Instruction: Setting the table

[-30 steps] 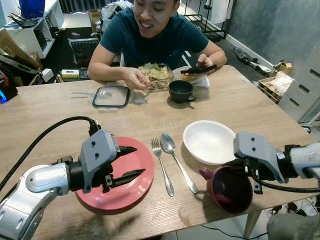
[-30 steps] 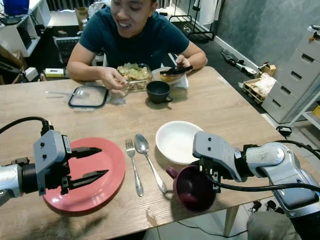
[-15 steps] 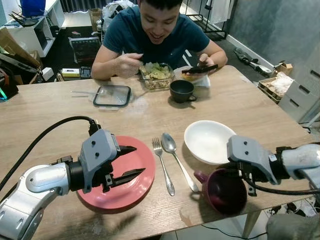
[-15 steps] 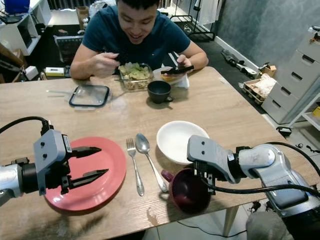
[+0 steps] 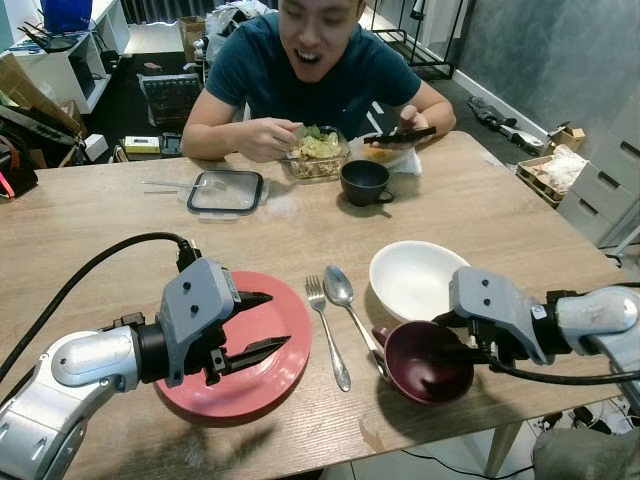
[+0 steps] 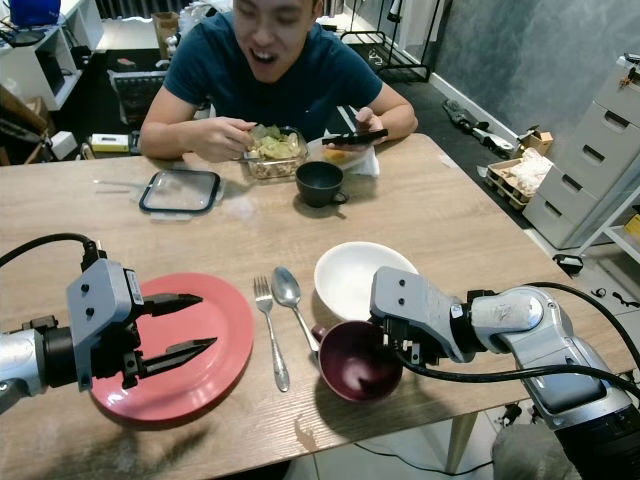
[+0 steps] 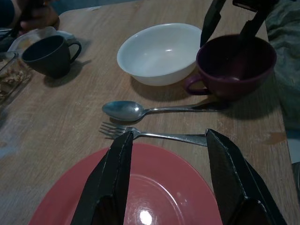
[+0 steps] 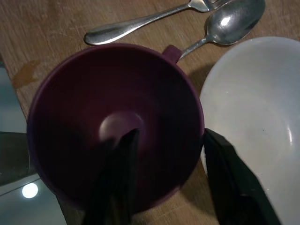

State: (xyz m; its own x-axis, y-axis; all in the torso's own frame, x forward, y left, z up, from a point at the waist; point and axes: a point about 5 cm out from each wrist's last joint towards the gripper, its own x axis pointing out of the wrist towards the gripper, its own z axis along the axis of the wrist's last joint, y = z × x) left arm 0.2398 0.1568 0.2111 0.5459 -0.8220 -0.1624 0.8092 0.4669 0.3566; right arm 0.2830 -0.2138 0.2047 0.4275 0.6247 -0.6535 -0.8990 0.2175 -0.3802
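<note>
One finger of the right gripper (image 8: 164,187) sits inside the maroon cup (image 5: 428,362), the other outside its wall, beside the white bowl (image 5: 420,278); the cup is down on the table, so draw the open gripper away. Left gripper (image 5: 262,348) hovers spread over the red plate (image 5: 280,385).

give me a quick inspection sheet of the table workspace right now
surface: wooden table, a few stains near the front edge.
job's things: red plate; fork and spoon side by side; white bowl; maroon cup beside the bowl.
clutter: dark mug, food container, its lid with a fork on it.
grippers: left pincer open, above the plate; right pincer astride the cup's wall, one finger inside, one outside.
cables: black cable on the left arm, another under the right arm.
surroundings: a person eating across the table, holding a phone; shelves, drawers.
</note>
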